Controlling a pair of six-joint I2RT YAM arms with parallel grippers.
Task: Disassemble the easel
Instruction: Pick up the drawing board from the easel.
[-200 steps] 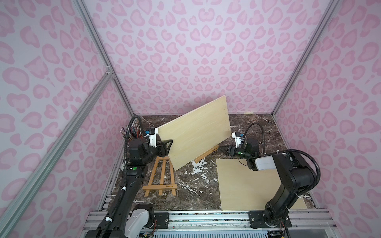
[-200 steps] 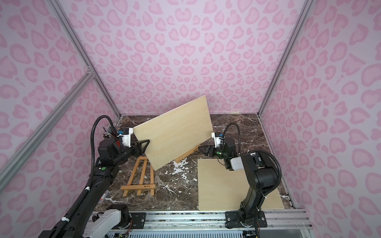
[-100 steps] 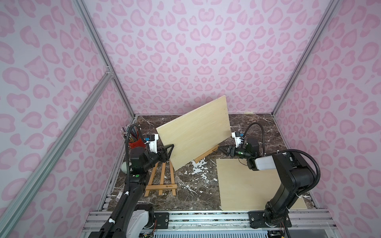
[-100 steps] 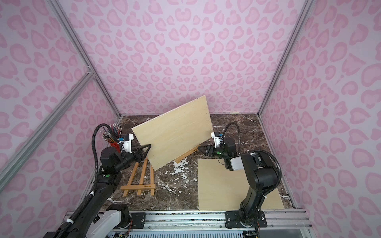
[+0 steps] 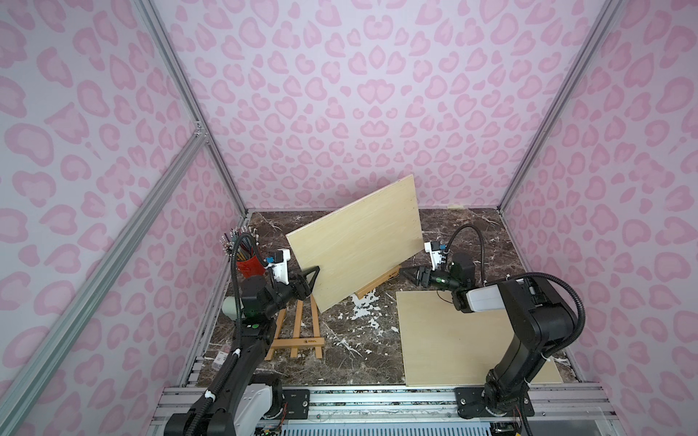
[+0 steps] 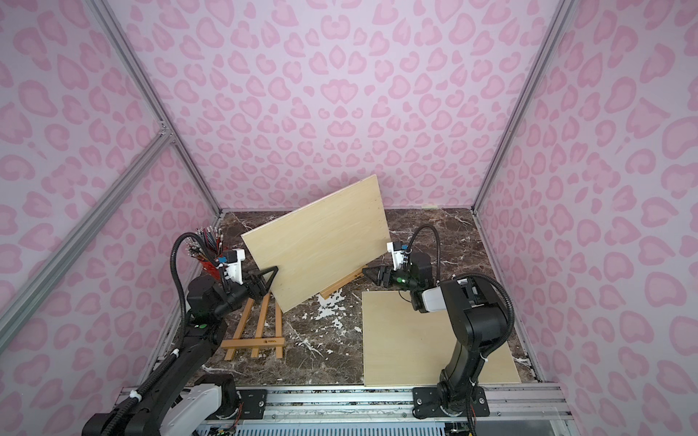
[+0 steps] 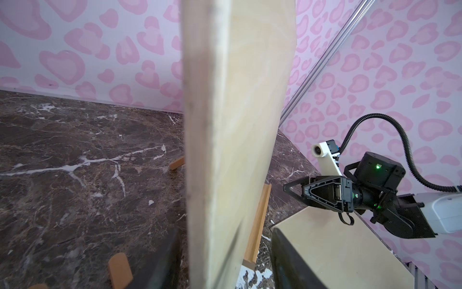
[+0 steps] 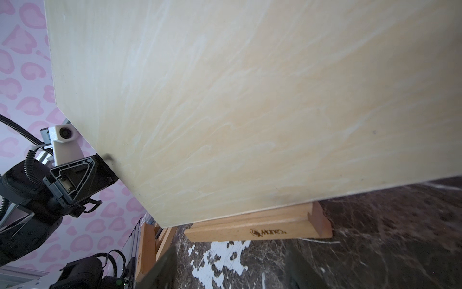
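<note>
Board on the easel, an arm at each side edge.

The big plywood board leans tilted on the easel with its lower edge in the easel's ledge, so it likely has to come off first. A second panel lies flat on the surface on the right arm's side of the easel. The left end effector, above the easel's legs, straddles the board's edge with its jaws apart, not yet clamped. The right end effector, beside the ledge, gapes empty.

Tilted board stands on the easel's ledge. At its left edge sits the left gripper. The right gripper is near the right corner, apart.
</note>
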